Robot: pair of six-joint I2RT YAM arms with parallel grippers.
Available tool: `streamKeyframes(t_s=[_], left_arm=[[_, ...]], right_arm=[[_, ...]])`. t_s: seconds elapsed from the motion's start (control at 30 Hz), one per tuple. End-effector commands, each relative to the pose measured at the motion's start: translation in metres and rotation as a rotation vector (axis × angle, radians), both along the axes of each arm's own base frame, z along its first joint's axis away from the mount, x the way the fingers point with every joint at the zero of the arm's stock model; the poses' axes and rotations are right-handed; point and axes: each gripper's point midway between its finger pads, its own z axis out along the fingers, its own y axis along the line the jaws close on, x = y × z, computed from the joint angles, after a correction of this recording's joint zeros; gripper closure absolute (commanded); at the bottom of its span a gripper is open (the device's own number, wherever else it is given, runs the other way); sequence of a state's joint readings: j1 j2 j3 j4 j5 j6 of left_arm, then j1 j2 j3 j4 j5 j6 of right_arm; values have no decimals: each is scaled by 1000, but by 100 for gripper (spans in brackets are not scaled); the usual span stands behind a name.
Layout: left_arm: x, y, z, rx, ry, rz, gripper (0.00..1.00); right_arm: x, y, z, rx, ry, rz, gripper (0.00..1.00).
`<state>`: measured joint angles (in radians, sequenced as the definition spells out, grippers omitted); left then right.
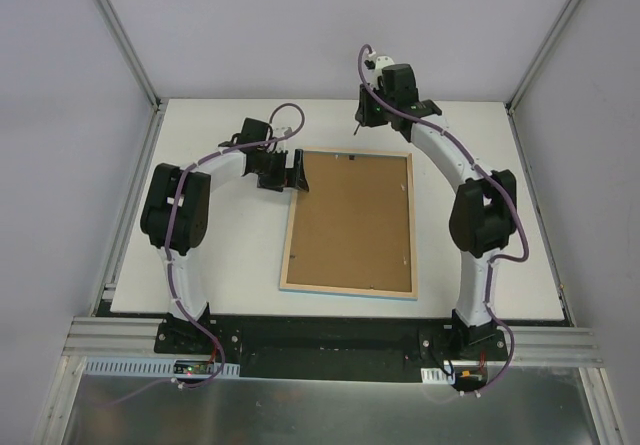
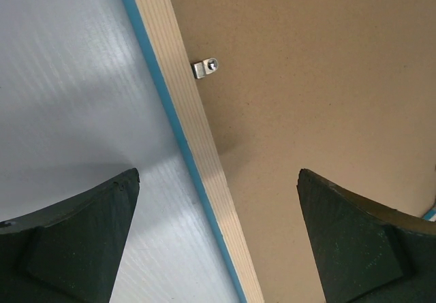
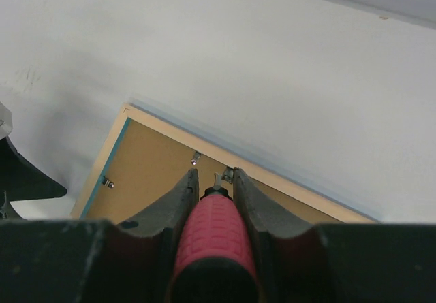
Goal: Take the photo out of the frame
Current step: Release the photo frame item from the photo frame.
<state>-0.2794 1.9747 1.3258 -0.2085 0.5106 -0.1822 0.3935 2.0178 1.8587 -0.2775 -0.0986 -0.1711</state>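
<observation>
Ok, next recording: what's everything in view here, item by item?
frame: one, pale wood rim with light-blue edge, lying face down mid-table
backing board: one, brown, inside the frame
clips: several, silver metal, along the rim's inner edge
tool: one, red handle, held over the frame's far rim
table: one, white
left gripper: one, black, open, straddling the frame's left rim
right gripper: one, black, shut on the tool
</observation>
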Motion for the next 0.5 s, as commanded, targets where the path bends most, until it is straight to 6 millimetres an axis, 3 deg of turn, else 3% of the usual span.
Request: streamKeyframes(t_s=[0.0,0.3,0.47], left_arm=[[-17,-6,-8,-72,115,2,1],[-20,-15,-13,-132,190,35,1],[-8,4,-20,-15,128,113,2]], right_arm=[[7,29,28,138,-23,41,99],[28,42,4,182,40,-6,99],[35,45,-9,189,73,-29,99]])
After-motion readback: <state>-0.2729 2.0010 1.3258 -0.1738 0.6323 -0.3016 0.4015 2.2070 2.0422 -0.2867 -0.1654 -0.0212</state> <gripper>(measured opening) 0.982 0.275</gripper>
